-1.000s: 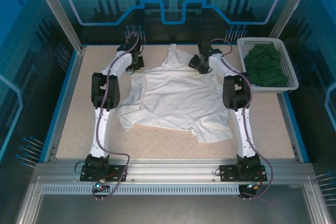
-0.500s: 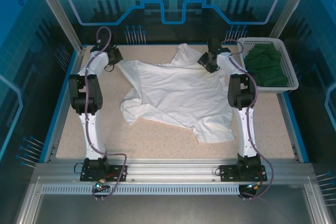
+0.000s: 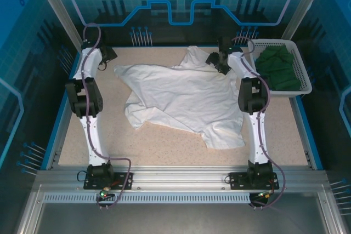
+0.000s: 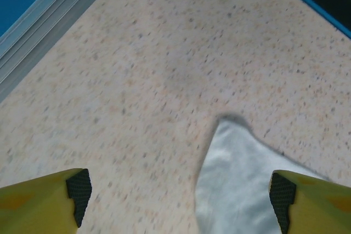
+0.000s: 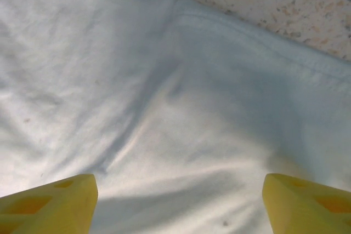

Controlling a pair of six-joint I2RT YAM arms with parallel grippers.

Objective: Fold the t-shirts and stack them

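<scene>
Gaping at ten o'clock, my left gripper hovers over the thin white cloth t-shirt; right gripper gapes too, perhaps touching.

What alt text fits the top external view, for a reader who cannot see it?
A rumpled white t-shirt lies spread on a speckled table. The left gripper is by its far-left tip, the right gripper over its far-right edge. A dark green t-shirt lies in a white basket at the far right.
</scene>
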